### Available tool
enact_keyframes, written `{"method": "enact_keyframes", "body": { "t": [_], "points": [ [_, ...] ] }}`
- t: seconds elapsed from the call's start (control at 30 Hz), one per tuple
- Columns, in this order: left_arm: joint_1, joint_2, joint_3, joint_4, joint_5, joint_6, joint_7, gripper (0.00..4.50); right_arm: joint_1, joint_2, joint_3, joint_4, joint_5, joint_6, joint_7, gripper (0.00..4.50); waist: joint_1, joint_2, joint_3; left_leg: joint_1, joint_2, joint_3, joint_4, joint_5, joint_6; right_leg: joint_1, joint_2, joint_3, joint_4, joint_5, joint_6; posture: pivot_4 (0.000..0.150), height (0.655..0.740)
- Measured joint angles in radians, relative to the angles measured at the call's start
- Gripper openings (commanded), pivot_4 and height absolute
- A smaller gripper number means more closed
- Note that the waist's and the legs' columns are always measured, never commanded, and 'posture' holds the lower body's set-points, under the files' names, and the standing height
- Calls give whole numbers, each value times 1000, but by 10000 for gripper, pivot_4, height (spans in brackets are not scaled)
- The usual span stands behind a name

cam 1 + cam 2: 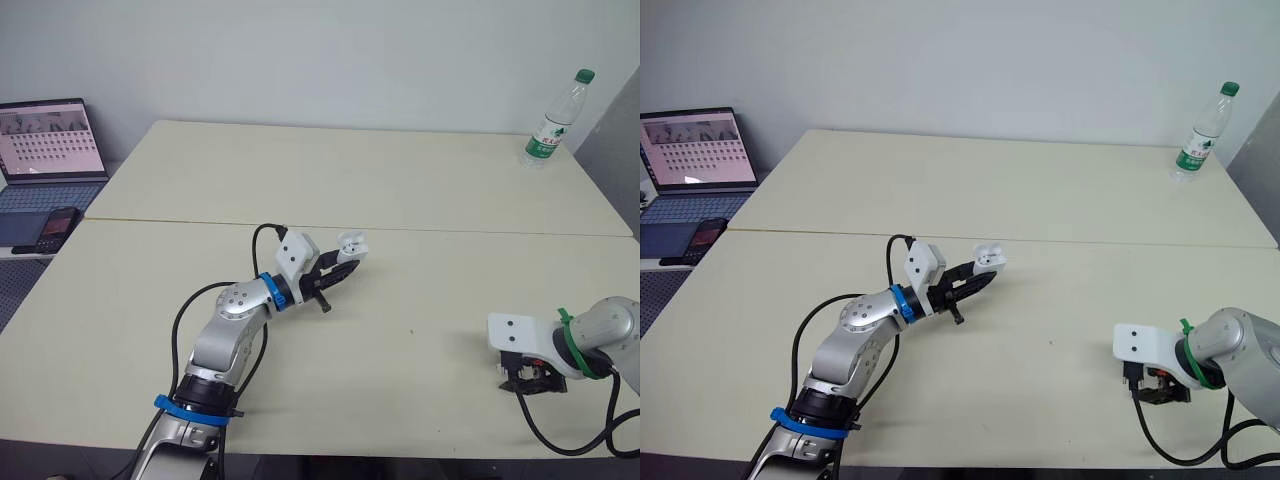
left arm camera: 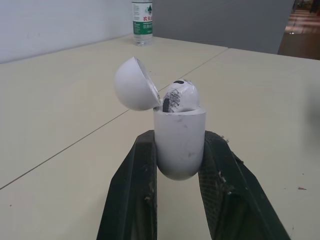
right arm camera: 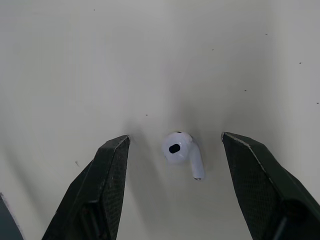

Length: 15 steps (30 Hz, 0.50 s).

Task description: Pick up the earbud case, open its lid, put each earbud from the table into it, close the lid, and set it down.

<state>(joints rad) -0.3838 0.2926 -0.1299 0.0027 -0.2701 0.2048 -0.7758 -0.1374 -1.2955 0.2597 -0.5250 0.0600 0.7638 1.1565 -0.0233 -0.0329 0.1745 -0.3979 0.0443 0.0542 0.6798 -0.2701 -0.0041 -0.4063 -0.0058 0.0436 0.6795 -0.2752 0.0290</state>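
- Two earbuds, two places: one earbud (image 2: 179,96) sits head-up in the earbud case (image 2: 179,142), and the second earbud (image 3: 181,152) lies loose on the desk (image 1: 400,180) toward its near right corner.
- At about the middle of the desk, the left pincer (image 1: 343,268) is clenched on the lower body of the case, one black finger pressed to each side. The case is upright and lifted off the surface.
- That low grip leaves the mouth of the case free. The lid (image 2: 134,84) is swung back on its hinge and tilted away, so the empty slot beside the seated earbud appears open from above.
- The right pincer (image 3: 174,136) is released and points down at the desk. Its fingers (image 3: 107,180) are spread wide to either side of the loose earbud and touch neither it nor each other.
- This earbud rests on its side with the stem slanting toward one finger. The straddling stance looks like the set-up for a pinch across its head.
- By this reckoning the job is about halfway done: one earbud is in the case, while the other has yet to be lifted, carried across the desk and seated before the lid can be shut.
- The chief risk is that the small, smooth earbud could skid or roll as the fingers come together.
- A water bottle (image 1: 556,120) stands at the far right corner, and a laptop (image 1: 50,140) and a phone (image 1: 58,225) sit off the left edge. All are well apart from the work.
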Motion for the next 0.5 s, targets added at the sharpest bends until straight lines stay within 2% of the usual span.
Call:
{"method": "enact_keyframes", "body": {
  "t": [0.07, 0.17, 0.5],
  "points": [
    [0, 0, 0, 0, 0, 0, 0, 7427, 0, 0, 0, 10, -4, -15, 2, 24334, 0, 0, 0, 0, 0, 0, 0, 0, 0, 0, 0, 0, 0, 0, 0, 1500, 7362],
    [0, 0, 0, 0, 0, 0, 0, 7427, 0, 0, 0, 21, -12, -29, 3, 14154, 0, 0, 0, 0, 0, 0, 0, 0, 0, 0, 0, 0, 0, 0, 0, 1500, 7362],
    [0, 9, 0, -1, 0, 0, 0, 7427, 0, 1, 1, 24, -37, -37, 10, 14154, 0, 0, 0, 0, 0, 0, 0, 0, 0, 0, 0, 0, 0, 0, 0, 1500, 7362]
  ]
}}
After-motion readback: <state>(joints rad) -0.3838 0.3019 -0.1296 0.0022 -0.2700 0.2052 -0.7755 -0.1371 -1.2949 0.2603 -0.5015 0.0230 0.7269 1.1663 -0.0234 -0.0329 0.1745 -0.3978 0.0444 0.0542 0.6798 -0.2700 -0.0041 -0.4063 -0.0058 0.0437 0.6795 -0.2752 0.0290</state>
